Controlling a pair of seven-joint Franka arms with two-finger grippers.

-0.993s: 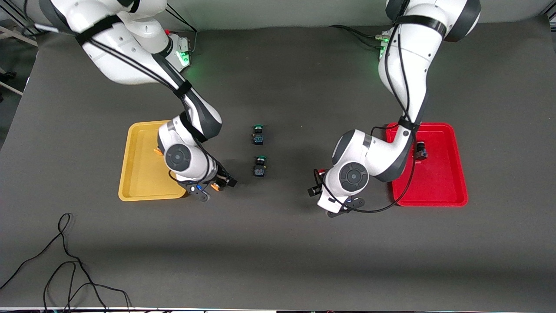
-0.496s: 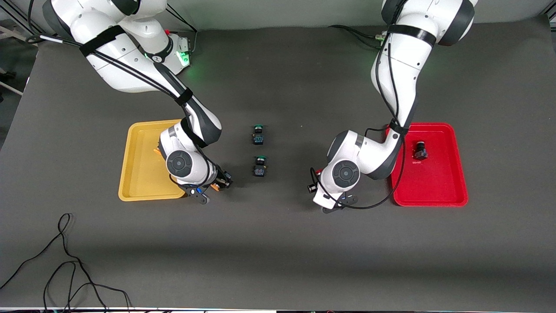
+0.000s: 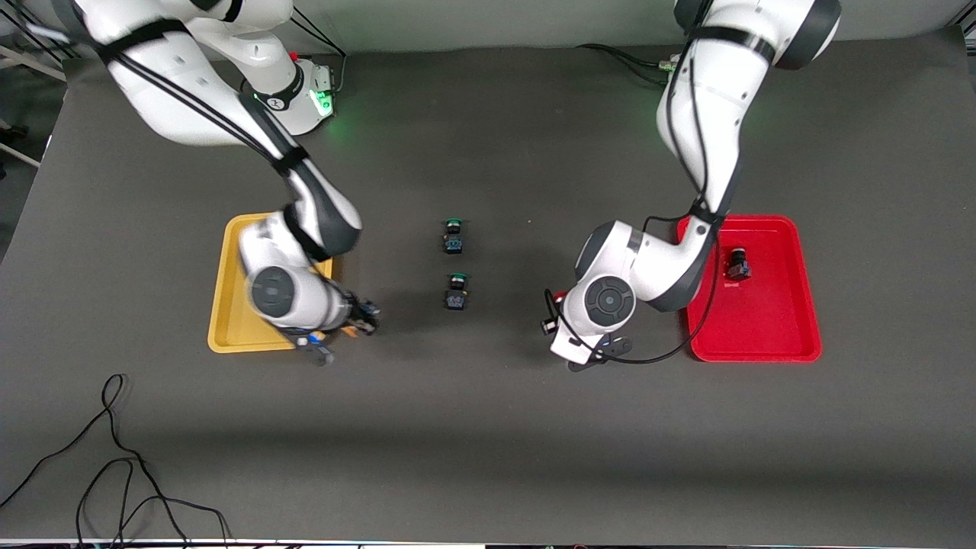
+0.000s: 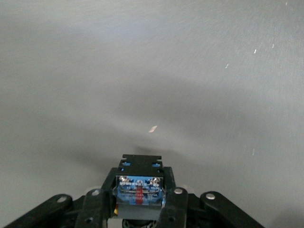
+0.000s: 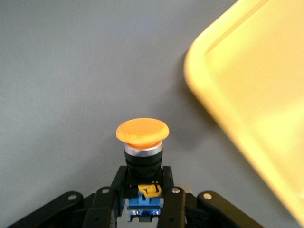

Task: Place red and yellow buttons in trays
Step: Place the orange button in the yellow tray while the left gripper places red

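My right gripper (image 3: 360,319) is shut on a yellow button (image 3: 349,331), held low over the table just beside the yellow tray's (image 3: 223,305) corner nearest the front camera. In the right wrist view its orange cap (image 5: 142,130) juts out past the fingers, with the yellow tray (image 5: 256,95) close by. My left gripper (image 3: 549,322) is shut on a red button (image 3: 560,296) over bare table beside the red tray (image 3: 793,335). The left wrist view shows only the button's blue-terminal body (image 4: 139,191). One dark button (image 3: 737,264) lies in the red tray.
Two green-capped buttons (image 3: 454,235) (image 3: 456,291) stand mid-table between the arms. A loose black cable (image 3: 114,473) lies on the table nearest the front camera, toward the right arm's end. My right arm covers part of the yellow tray.
My right gripper has carried the yellow button toward the yellow tray, and the right arm now hides the tray's middle. My left gripper has shifted only slightly with the red button.
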